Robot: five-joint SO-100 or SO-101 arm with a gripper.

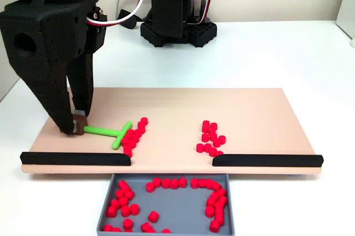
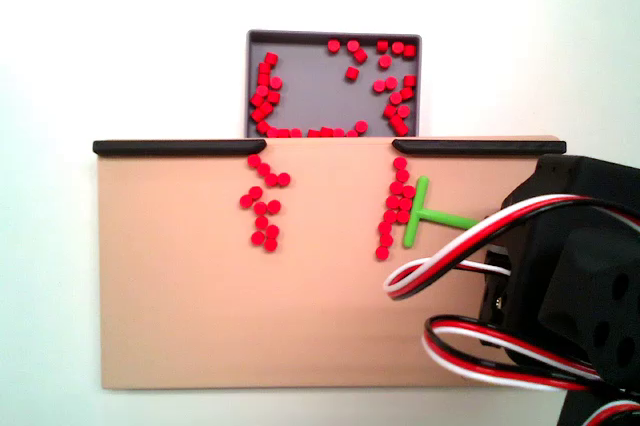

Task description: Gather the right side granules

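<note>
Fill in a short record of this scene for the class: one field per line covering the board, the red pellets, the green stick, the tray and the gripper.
Board: tan board on a white table, two black bars along one edge with a gap between them.
Red pellets: two clusters on the board, one against the stick's crossbar, the other apart from it.
Green stick: T-shaped stick, lying flat.
Tray: grey tray below the gap, holding many red pellets.
Gripper: gripper at the stick's stem end, apparently clamping it.
</note>
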